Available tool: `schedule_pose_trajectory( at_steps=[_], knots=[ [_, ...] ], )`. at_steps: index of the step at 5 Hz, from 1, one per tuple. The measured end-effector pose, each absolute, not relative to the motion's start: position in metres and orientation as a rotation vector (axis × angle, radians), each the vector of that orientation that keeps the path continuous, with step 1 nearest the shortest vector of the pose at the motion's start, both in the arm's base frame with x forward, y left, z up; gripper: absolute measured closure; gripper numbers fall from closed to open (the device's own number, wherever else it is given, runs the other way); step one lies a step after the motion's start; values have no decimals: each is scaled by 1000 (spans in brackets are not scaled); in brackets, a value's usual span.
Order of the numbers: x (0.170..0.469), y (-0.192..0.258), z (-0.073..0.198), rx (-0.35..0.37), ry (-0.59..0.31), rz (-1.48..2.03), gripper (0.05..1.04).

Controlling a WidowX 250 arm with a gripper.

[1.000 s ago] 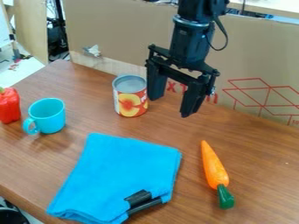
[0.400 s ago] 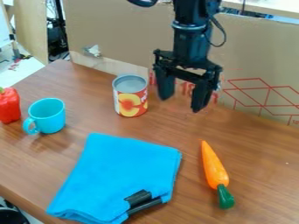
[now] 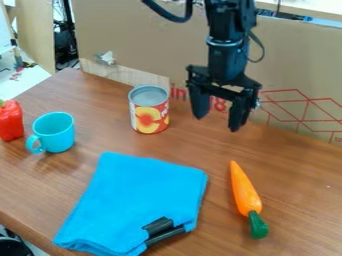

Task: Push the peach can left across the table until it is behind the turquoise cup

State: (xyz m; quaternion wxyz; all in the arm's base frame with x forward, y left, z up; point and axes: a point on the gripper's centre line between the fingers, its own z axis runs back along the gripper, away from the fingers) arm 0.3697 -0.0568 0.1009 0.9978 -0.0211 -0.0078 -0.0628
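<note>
The fingers (image 3: pixel 239 114) of the black two-finger gripper (image 3: pixel 218 122) hang well apart in the upper part of the frame, right of centre, with nothing between them; they point downward, as suits a hand held over its work. Nearest to them, just to the left, is an open-topped metal can with a yellow-and-red fruit label (image 3: pixel 149 115), upright because its flat base carries it. Farther left stands a turquoise cup (image 3: pixel 56 132), mouth up so that it sits steadily, its handle toward the lower left; beside it, at the left edge, is a shiny red toy pepper (image 3: pixel 10 121). In the lower middle, a bright blue folded cloth (image 3: pixel 137 192) lies flat, its layers stacked into a compact shape, with black strips (image 3: pixel 159 226) at its lower right edge. In the lower right, an orange toy carrot with a green top (image 3: pixel 244 192) lies on its side, its long taper being ill suited to standing. The brown wooden tabletop (image 3: pixel 300 170) carries them all; behind it, a brown cardboard panel (image 3: pixel 140 45) spans the upper frame, seemingly as a screen.
</note>
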Motion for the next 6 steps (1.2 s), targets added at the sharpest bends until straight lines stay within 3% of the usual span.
schedule_pose_trajectory(
  at_steps=[2, 4, 6],
  knots=[
    [394, -44, 90, -24, 4, -93, 83],
    [393, -19, 76, 26, 65, -66, 83],
    [404, 0, 73, 1, 2, -22, 83]
  ],
)
